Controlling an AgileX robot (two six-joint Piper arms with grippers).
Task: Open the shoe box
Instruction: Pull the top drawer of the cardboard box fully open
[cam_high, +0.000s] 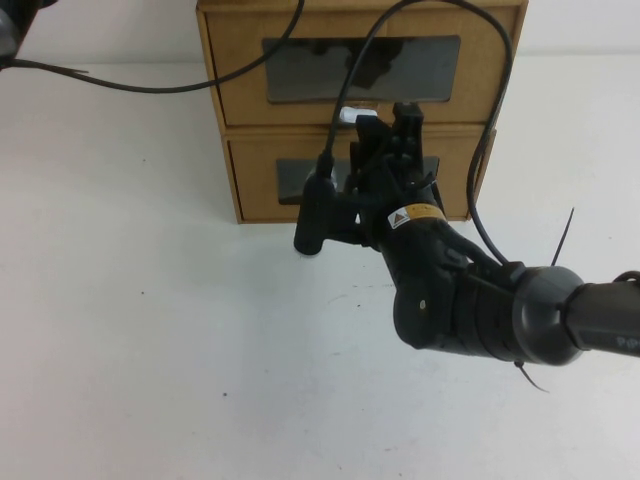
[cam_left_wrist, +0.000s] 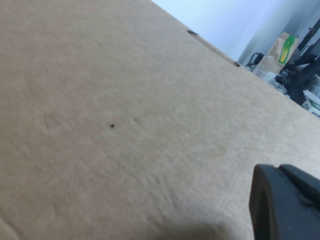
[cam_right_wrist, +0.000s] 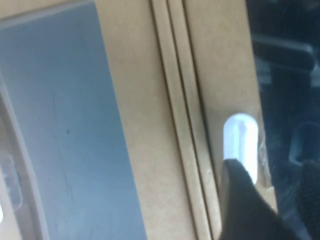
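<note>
White table (cam_high: 150, 350): black right gripper (cam_high: 386, 118) part-spread, empty, at pale oval finger slot (cam_right_wrist: 241, 140) of the upper brown windowed shoe box (cam_high: 255, 180), far edge. Fingertip missing slot likely shoves box back. Left gripper (cam_left_wrist: 282, 200) far-left corner, state can't tell

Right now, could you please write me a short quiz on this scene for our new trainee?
1. True or false: the right gripper is shut on a shoe.
2. How many shoe boxes stand stacked on the table? A one; B two; C three.
3. Fill in: the left gripper sits close over a plain ____ surface.
Key: 1 false, it is open at the front of the boxes, near the seam between them; 2 B; 3 cardboard.
</note>
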